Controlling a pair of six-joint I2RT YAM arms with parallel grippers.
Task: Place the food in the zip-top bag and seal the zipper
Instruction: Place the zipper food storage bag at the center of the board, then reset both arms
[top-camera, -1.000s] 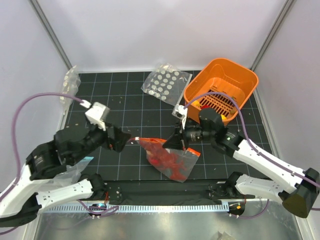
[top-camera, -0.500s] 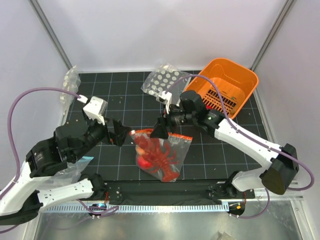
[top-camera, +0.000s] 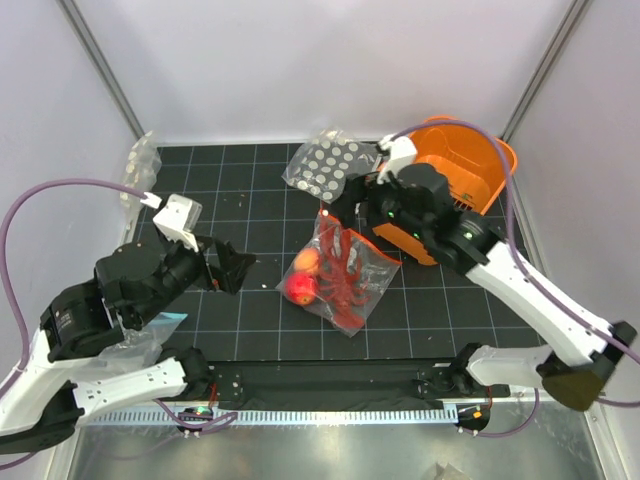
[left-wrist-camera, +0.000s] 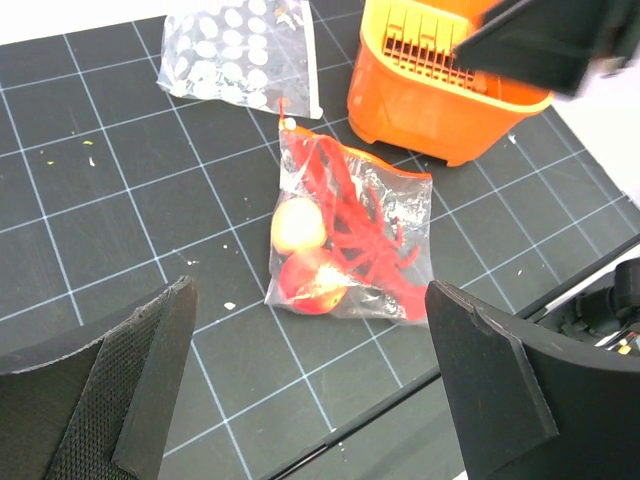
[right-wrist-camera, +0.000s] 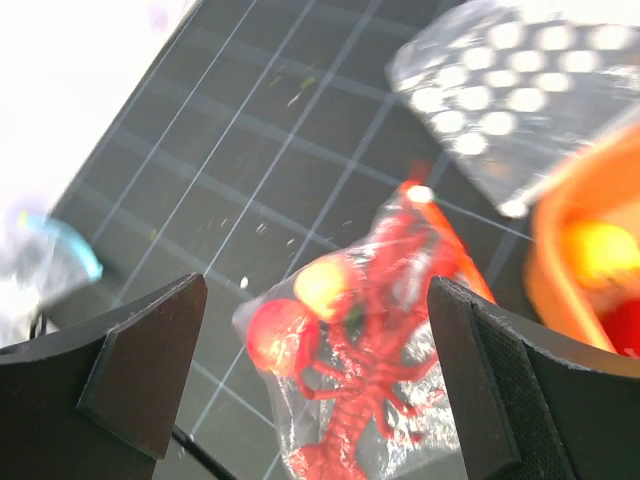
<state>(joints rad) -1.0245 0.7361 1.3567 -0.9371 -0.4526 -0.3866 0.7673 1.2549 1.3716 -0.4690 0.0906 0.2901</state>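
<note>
I count one clear plastic zip-top bag with an orange-red strip (top-camera: 378, 265), holding one red plastic tentacled toy (top-camera: 345, 275) and two small round fruit balls (top-camera: 301, 290). My table also has one orange slotted basket (left-wrist-camera: 420, 110), one clear bag of white discs (top-camera: 325, 165) and one plain clear bag (top-camera: 140, 165).

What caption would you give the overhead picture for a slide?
Clear bag of red toy food lying on the black mat, near an orange basket.
</note>
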